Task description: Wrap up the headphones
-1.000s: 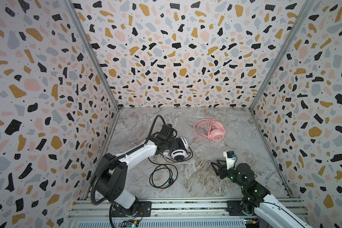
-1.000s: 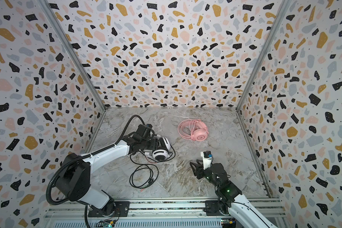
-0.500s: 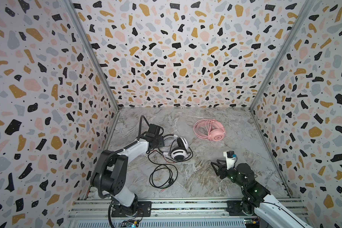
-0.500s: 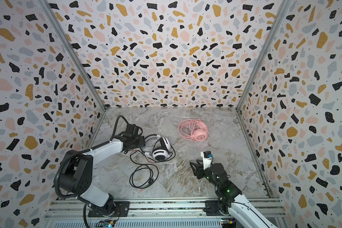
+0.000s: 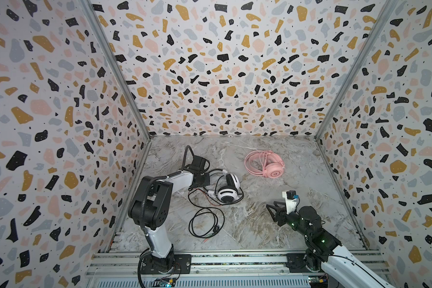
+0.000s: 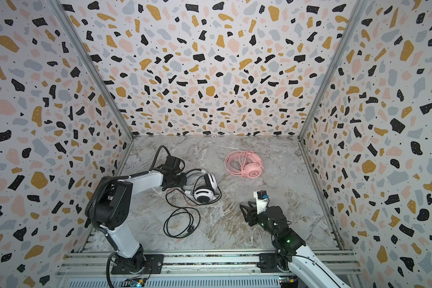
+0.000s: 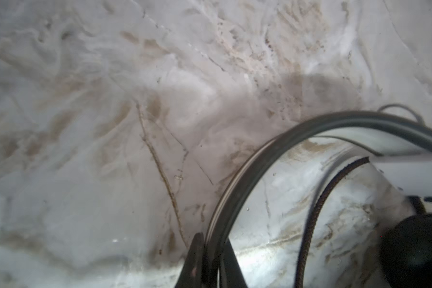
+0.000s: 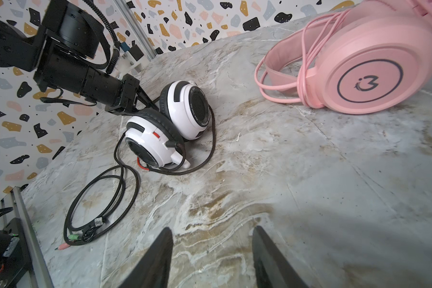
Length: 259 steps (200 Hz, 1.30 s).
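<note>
Right wrist: cable [image 8: 122,174] coils beside white-and-black headset [image 8: 185,109].

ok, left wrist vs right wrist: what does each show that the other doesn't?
Left wrist only: the left gripper shut on the headband of the white-and-black headset, close up. Right wrist only: the pink headset with its cable wound round it, the loose black cable coil with plugs, the open right gripper. Both: that headset, the left gripper, the marble tabletop.
</note>
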### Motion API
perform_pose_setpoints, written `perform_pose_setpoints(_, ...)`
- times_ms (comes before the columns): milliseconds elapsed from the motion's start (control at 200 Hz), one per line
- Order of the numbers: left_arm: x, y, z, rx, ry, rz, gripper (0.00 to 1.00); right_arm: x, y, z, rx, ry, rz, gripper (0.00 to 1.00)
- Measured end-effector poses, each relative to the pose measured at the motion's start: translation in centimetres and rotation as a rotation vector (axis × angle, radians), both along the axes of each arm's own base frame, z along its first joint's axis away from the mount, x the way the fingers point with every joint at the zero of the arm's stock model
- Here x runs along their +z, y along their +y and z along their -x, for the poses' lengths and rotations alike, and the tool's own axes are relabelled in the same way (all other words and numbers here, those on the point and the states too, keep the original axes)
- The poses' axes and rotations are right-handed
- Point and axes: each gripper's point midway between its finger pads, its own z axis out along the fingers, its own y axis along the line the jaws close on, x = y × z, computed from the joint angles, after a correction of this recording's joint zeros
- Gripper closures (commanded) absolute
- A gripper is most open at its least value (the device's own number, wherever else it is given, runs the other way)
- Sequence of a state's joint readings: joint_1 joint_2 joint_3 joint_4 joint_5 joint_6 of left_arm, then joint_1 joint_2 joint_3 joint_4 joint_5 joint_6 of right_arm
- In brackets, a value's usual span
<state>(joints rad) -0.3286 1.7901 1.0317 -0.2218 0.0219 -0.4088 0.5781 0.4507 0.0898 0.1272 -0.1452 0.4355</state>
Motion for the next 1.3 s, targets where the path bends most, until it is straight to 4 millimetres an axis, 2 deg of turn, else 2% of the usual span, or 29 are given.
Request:
perform_pose_setpoints(115, 1.5, 0.0, -0.2, -0.001, -0.037, 0.006, 1.0, -0.1, 0.0, -0.1, -0.003, 0.004, 0.004, 0.46)
perform_pose_setpoints(225, 5.1, 0.1, -0.2, -0.006, -0.125, 0.016, 1.0, -0.8, 0.1, -0.1, 0.0, 0.03, 0.02, 0.44)
perform_pose_setpoints(340, 9.9, 0.3, 0.1, -0.012, -0.245, 0.003, 1.0, -0.8, 0.7, -0.5, 0.024, 0.065, 0.047, 0.26)
perform_pose_setpoints(441, 13.8, -0.3, 1.0, -0.032, -0.343, 0.004, 1.0, 1.7, 2.2, -1.6, 0.062, 0.056, 0.054, 0.19)
perform_pose_setpoints(541, 16.6, -1.5, 2.3, -0.071, -0.41, 0.013, 1.0, 6.1, 4.3, -3.3, 0.106, 0.003, 0.04, 0.17)
perform_pose_setpoints(561, 17.0, -1.7, 2.5, -0.08, -0.421, 0.011, 1.0, 7.0, 4.7, -3.7, 0.114, -0.012, 0.038, 0.11)
perform_pose_setpoints(606, 17.6, -2.2, 3.2, -0.1, -0.435, 0.001, 1.0, 8.9, 5.7, -4.4, 0.133, -0.042, 0.034, 0.07)
perform_pose_setpoints(626, 17.7, -2.4, 3.4, -0.107, -0.44, -0.003, 1.0, 9.8, 6.1, -4.7, 0.14, -0.056, 0.031, 0.0)
perform_pose_setpoints(741, 18.3, -3.3, 4.8, -0.145, -0.449, -0.023, 1.0, 13.6, 8.4, -5.8, 0.184, -0.121, 0.028, 0.01)
perform_pose_setpoints(856, 18.1, -3.7, 5.8, -0.171, -0.438, -0.053, 1.0, 15.2, 10.9, -6.0, 0.229, -0.143, 0.034, 0.01)
perform_pose_setpoints(946, 18.0, -3.7, 6.3, -0.178, -0.43, -0.073, 1.0, 14.7, 12.6, -5.7, 0.254, -0.124, 0.064, 0.01)
perform_pose_setpoints(1066, 18.0, -3.7, 6.7, -0.183, -0.43, -0.097, 1.0, 12.8, 14.1, -5.7, 0.262, -0.065, 0.119, 0.01)
perform_pose_setpoints(1166, 18.1, -3.6, 7.0, -0.181, -0.434, -0.106, 1.0, 10.9, 14.8, -5.5, 0.253, -0.013, 0.164, 0.01)
perform_pose_setpoints(1297, 18.1, -3.6, 7.2, -0.182, -0.432, -0.122, 1.0, 9.7, 15.0, -5.1, 0.224, 0.025, 0.204, 0.01)
